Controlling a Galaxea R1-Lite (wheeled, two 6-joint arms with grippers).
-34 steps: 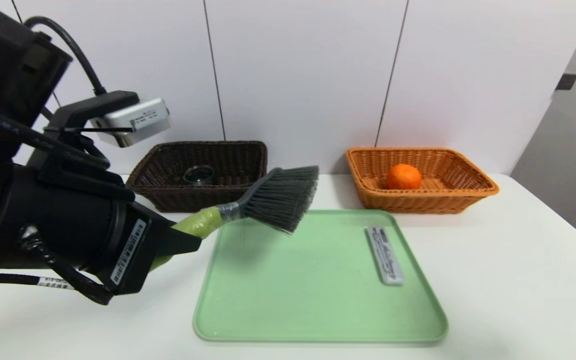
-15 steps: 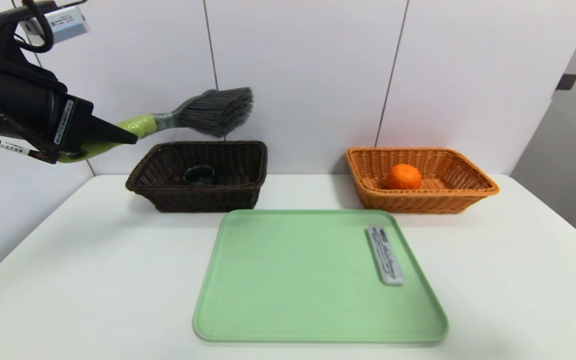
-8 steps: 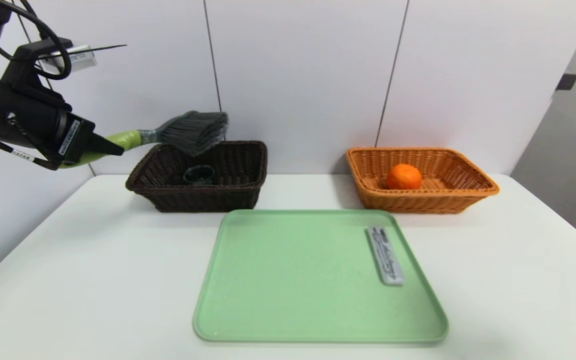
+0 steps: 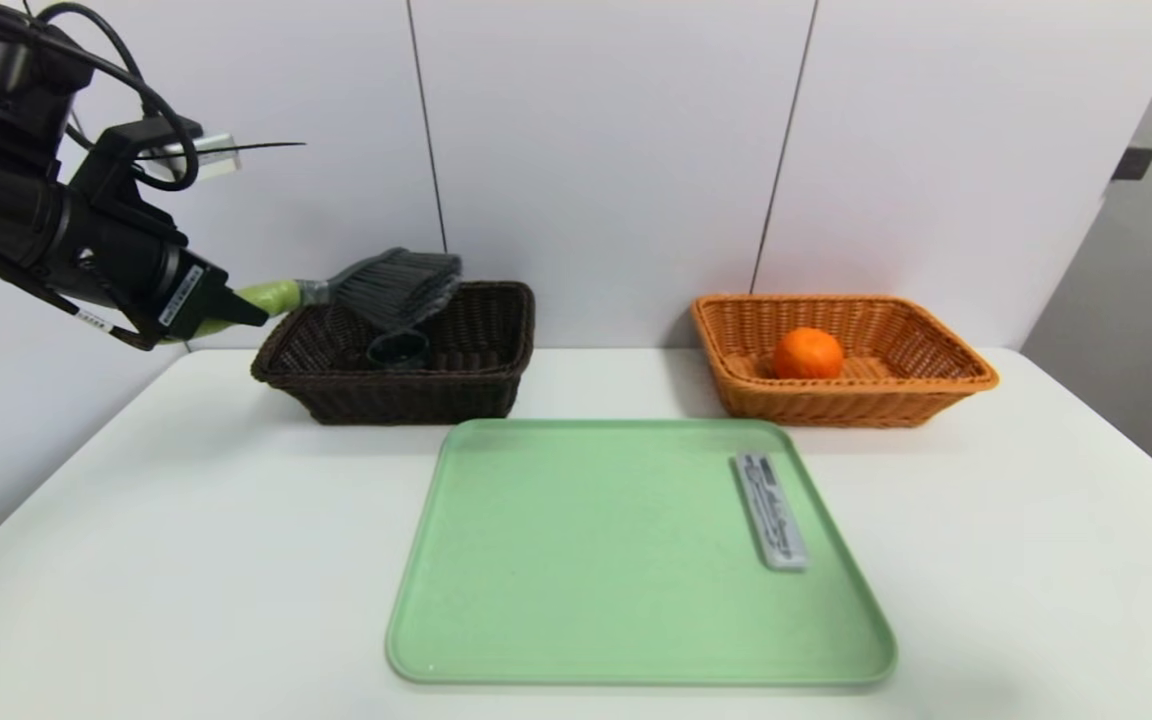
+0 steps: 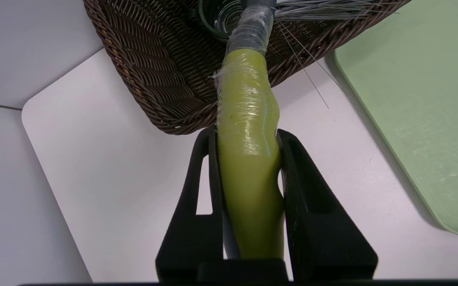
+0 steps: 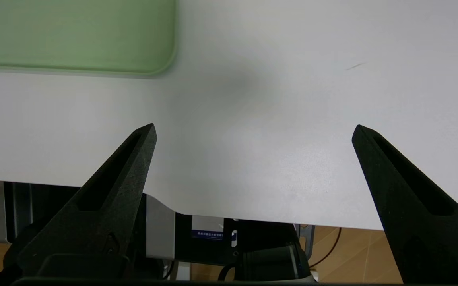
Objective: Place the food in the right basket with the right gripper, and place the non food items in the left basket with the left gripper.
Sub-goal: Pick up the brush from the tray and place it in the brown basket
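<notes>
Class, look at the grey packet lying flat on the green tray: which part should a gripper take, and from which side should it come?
Judging by shape, grip the grey packet mid-length across its narrow width, coming straight down from above. It is long, thin and flat on the green tray, so only its two long edges offer opposing faces, and the raised tray rim beside it hinders a side approach.

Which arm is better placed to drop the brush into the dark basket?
Left. The left gripper already clamps the brush over the dark basket; the right gripper hangs open near the table's front edge.

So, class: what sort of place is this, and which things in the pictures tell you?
Probably a robot test bench, not a home: a bare white table against plain wall panels, holding only a green tray and two sorting baskets.
</notes>
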